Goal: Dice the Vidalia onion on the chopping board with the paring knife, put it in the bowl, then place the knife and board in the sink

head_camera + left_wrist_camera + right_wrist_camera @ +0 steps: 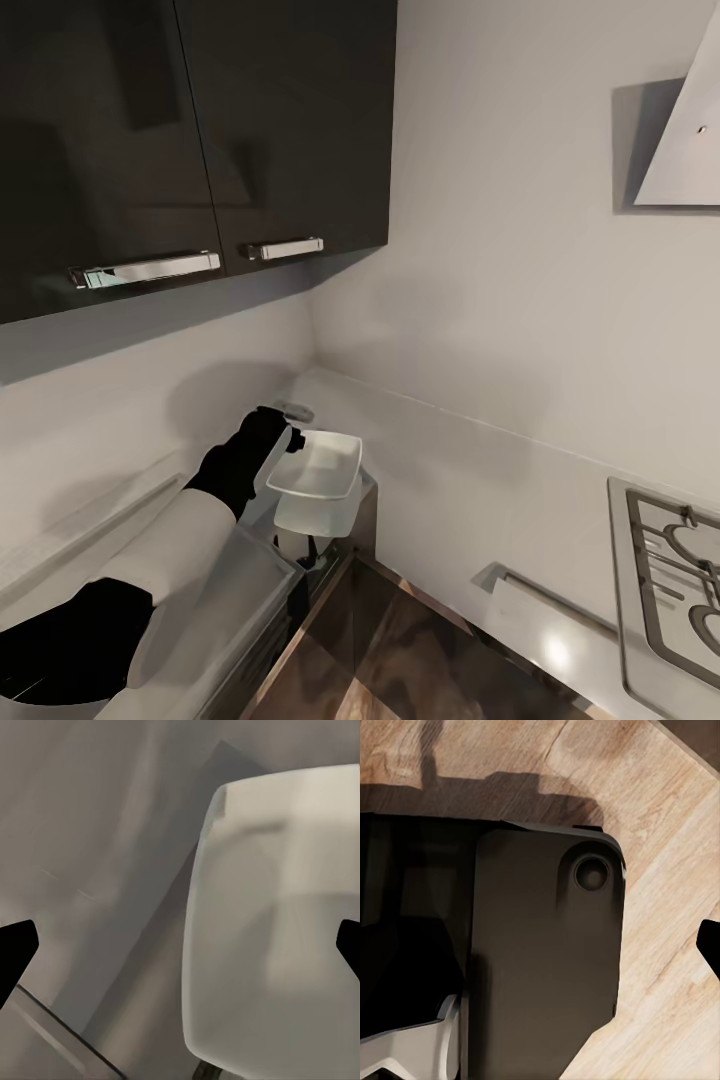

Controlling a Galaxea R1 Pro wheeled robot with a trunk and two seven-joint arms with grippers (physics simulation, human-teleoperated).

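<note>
Glossy dark cabinets (190,130) hang at left over the pale desk (470,470). The left tool (285,440) is at the far left rim corner of the white bowl (318,467), which overhangs the desk edge; fingers (15,952) spread wide. Right tool (709,945): state cannot be told, above wooden floor (675,832).

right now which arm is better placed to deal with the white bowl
Left. In the head view the left gripper is at the bowl, which sits at the countertop corner, and the left wrist view looks straight at it. The right wrist view looks down at the wooden floor.
</note>
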